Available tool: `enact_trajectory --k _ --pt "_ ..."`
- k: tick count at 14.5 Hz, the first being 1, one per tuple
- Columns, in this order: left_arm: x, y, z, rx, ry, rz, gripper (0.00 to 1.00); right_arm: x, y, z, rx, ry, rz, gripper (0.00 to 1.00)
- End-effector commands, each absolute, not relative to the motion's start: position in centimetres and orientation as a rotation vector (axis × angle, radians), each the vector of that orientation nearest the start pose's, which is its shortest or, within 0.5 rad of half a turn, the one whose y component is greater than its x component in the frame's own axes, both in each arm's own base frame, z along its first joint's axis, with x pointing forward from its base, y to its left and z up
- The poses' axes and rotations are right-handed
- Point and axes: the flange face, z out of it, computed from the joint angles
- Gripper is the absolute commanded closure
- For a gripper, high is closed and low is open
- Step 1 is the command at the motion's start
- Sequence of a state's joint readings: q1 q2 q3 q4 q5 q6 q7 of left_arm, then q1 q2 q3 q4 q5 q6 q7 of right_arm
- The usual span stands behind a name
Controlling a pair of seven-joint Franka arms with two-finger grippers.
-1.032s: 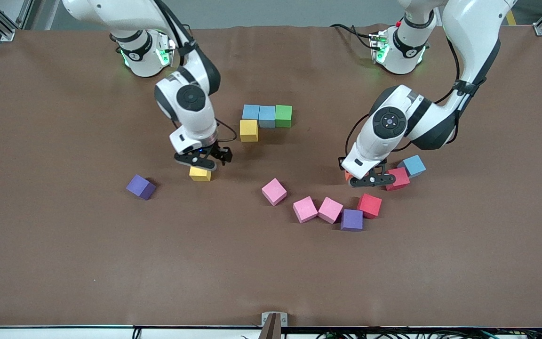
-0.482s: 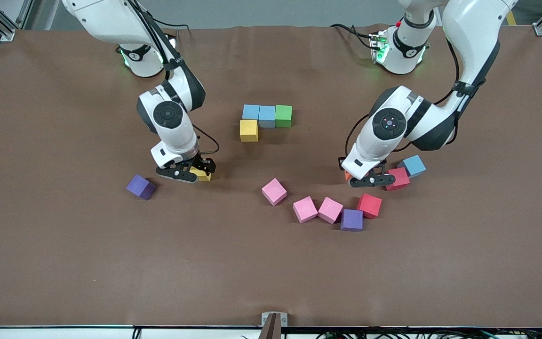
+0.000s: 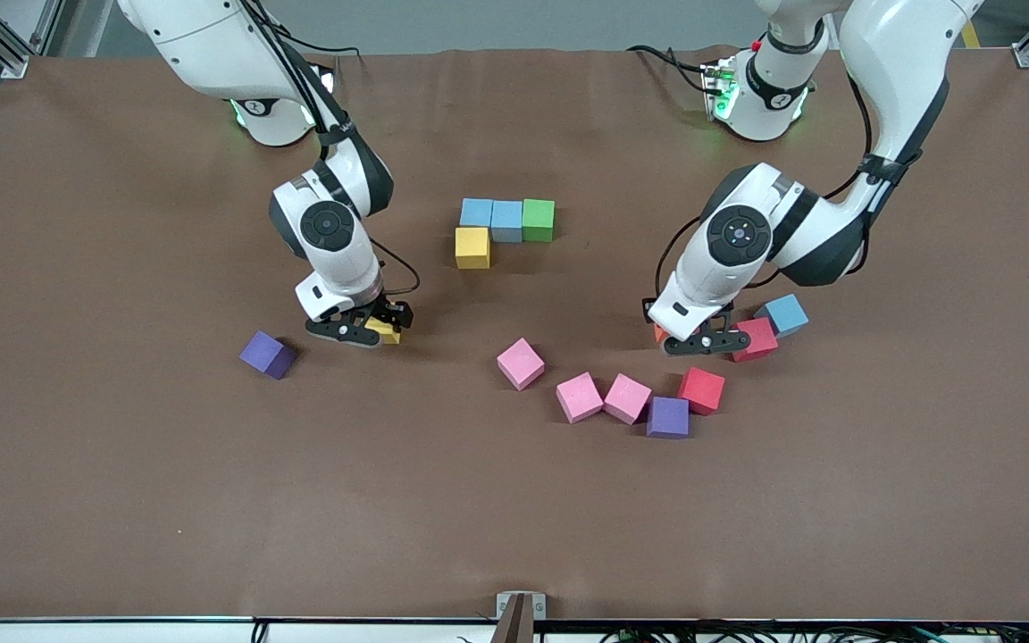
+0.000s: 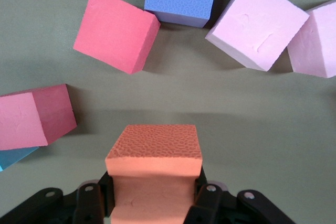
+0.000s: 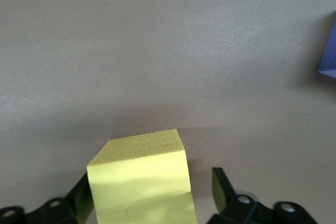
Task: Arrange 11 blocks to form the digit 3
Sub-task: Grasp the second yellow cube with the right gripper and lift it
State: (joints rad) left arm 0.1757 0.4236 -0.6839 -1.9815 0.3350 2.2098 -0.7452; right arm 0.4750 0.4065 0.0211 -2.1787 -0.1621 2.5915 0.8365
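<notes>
Right wrist view: right gripper (image 5: 149, 195) straddling yellow block (image 5: 140, 174), one finger apparently touching, gap at other; not clamped. Left gripper (image 4: 152, 195) clenched on orange block (image 4: 154, 174).

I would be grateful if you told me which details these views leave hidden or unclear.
- Front view: the orange block is nearly all covered by the left gripper; only a corner shows.
- Front view: the loose yellow block is half hidden under the right gripper.
- Right wrist view: one finger stands off that block; contact at the other is hidden.
- Right wrist view: the purple block is cut off by the edge.
</notes>
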Motion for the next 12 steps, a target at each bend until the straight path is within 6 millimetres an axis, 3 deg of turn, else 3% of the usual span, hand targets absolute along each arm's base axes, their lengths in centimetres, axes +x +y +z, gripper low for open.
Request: enact_trajectory --k 1,2,3,4,8,12 --pt "53.5 -26.8 29.1 -3.100 -0.104 0.124 0.61 48.7 27.0 20.6 -3.173 0.302 -0.097 0.69" --pt "53.5 -26.7 29.2 -3.100 -0.104 0.122 0.61 48.5 27.4 20.7 -3.170 0.293 -0.096 0.77" --pt "53.5 -26.8 29.3 -3.100 -0.107 0.120 0.61 48.2 28.4 20.9 -3.157 0.287 -0.096 0.95" --pt "53.5 -26.7 29.2 -3.100 -0.107 0.122 0.61 47.9 29.3 21.1 -3.141 0.281 -0.086 0.99" --pt "53.6 -26.8 29.5 -3.101 -0.108 0.113 0.61 46.0 35.0 22.8 -3.093 0.123 -0.089 0.99" --pt "53.9 -26.8 29.7 -3.106 -0.112 0.106 0.61 44.1 37.9 23.1 -3.074 0.060 -0.076 1.00"
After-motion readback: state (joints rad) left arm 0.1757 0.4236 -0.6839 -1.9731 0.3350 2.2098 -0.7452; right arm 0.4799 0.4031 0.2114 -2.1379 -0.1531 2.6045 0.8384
